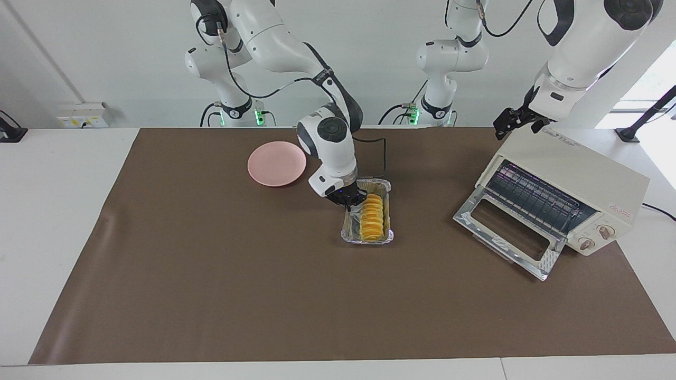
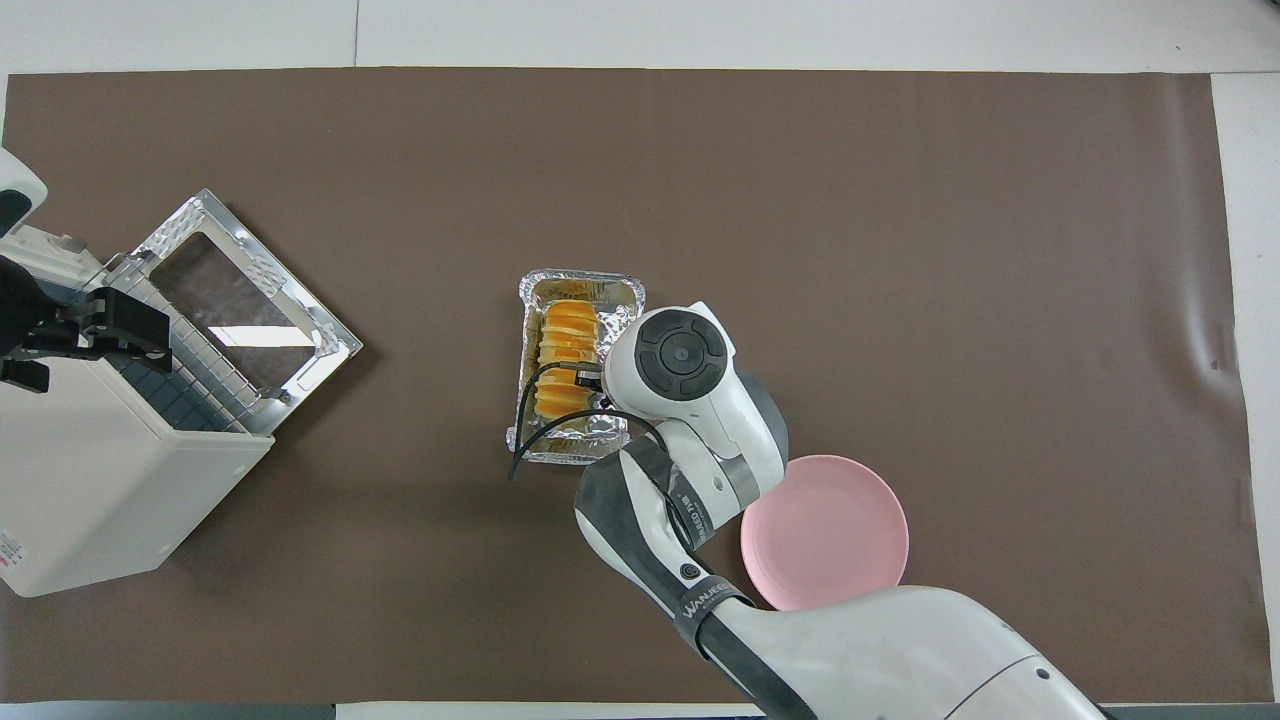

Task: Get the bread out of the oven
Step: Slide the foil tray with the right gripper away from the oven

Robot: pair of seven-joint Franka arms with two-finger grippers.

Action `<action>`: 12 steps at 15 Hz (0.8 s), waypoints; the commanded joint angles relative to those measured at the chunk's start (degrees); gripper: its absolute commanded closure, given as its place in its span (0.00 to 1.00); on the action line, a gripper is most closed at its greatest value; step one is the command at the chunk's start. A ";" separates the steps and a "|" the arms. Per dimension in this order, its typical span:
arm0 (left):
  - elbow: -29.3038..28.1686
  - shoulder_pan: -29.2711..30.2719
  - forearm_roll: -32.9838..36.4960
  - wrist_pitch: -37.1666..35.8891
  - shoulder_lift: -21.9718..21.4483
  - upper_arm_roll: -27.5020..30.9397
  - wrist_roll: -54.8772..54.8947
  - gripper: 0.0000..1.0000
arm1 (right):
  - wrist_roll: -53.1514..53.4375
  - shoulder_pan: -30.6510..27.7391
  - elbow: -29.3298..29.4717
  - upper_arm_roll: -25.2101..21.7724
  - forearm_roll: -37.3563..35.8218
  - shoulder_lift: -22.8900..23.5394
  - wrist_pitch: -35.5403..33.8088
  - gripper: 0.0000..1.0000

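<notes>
— What takes up the most room?

— A brown mat [image 1: 211,274] covering the table. On it, toward the left arm's end, stands the oven [image 1: 573,198], its door [image 1: 504,232] dropped open and the wire rack bare.

— And the bread?

— Out of the oven, lying in a foil tray [image 1: 347,232] near the middle of the mat, well apart from the oven. The bread [image 1: 373,221] runs lengthwise along the tray.

— What is the right gripper doing?

— The right gripper [image 1: 349,199] is down at the tray's long side toward the right arm's end, fingertips pressed together at the tray's rim. I cannot tell whether it pinches foil or bread.

— The left one?

— The left gripper [image 1: 515,120] hangs over the oven's top corner, fingers spread, holding nothing.

— Anything else?

— A pink plate [image 1: 277,163], bare, nearer the robots than the tray, toward the right arm's end.
</notes>
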 commanded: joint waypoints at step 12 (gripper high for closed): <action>-2.04 0.99 -1.85 1.45 -1.10 -0.21 1.42 0.00 | -49.64 -35.01 -10.25 0.27 9.87 -14.59 -16.77 1.00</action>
